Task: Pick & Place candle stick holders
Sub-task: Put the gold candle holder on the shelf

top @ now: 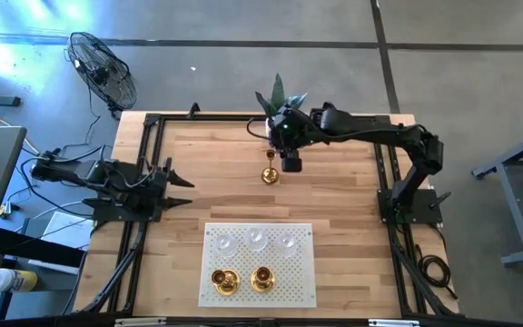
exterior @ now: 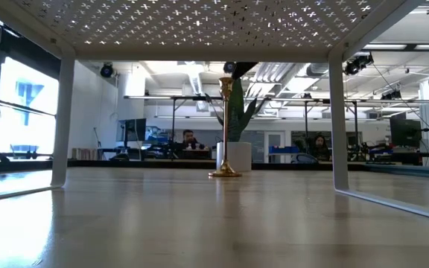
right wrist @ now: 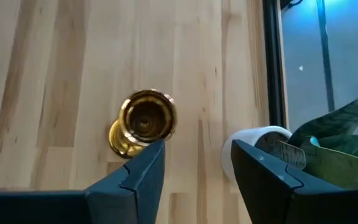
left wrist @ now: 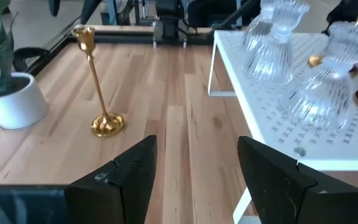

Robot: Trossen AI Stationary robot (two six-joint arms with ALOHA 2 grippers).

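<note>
A tall, thin gold candle stick holder (top: 269, 173) stands upright on its round base on the wood table, near the far middle. My right gripper (right wrist: 194, 162) hovers open just above and beside its cup (right wrist: 143, 121), with nothing between the fingers. Three clear glass holders (top: 257, 240) and two gold holders (top: 225, 282) stand on a white perforated stand (top: 302, 282) at the near middle. My left gripper (left wrist: 197, 162) waits open at the table's left edge, pointing across the table toward the tall holder (left wrist: 98, 87).
A white pot with a green plant (top: 278, 100) stands at the far edge, close behind my right gripper. The white stand is raised on legs (exterior: 339, 126). Black frame rails (top: 152, 123) run round the table. Bare wood lies between the tall holder and the stand.
</note>
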